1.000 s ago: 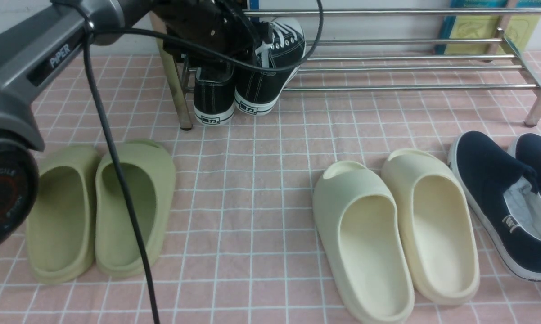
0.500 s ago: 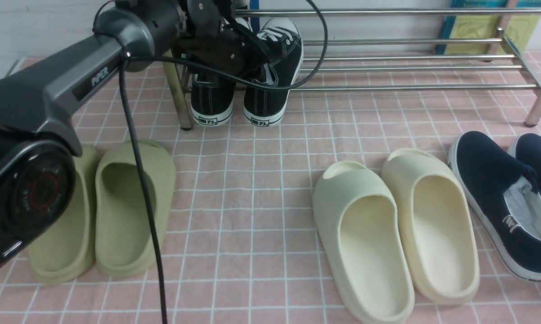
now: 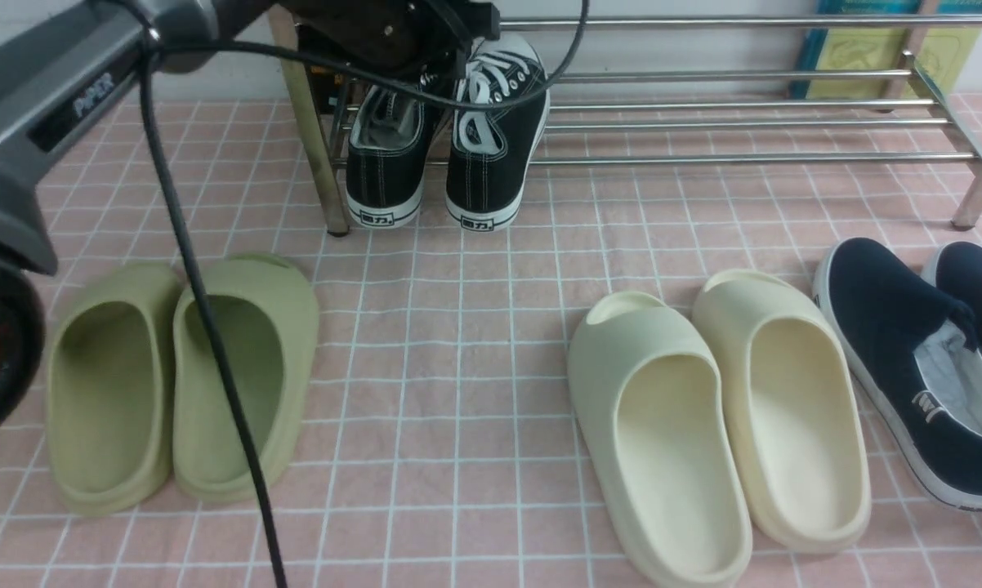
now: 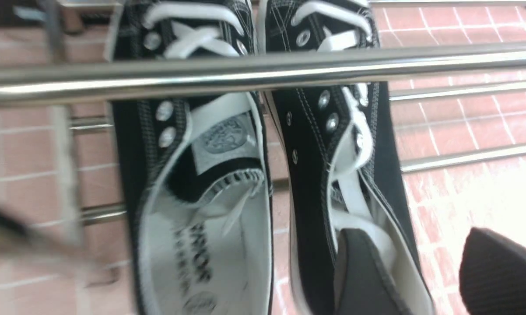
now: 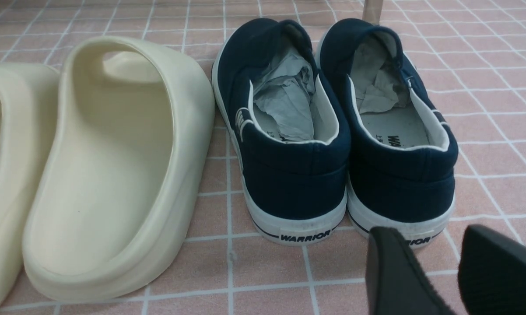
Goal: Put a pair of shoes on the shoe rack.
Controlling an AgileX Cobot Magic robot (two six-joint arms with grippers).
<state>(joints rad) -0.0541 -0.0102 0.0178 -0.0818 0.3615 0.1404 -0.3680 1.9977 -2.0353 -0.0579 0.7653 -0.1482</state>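
Black canvas sneakers (image 3: 442, 155) sit paired on shoe rack (image 3: 744, 122) lower bars, left end, heels past front bar. My left gripper (image 4: 416, 245): jaws apart, both fingers above the sneakers, no clamp. Looks like release step; nxt I lift straight up w/o snagging. Right gripper (image 5: 429, 236) apart, idle.

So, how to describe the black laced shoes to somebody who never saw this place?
Find the chrome shoe rack along the back of the pink checked floor. At its left end, two black sneakers rest on its lower bars, heels toward the camera. Only they have white laces; the green slides, cream slides and navy slip-ons have none.
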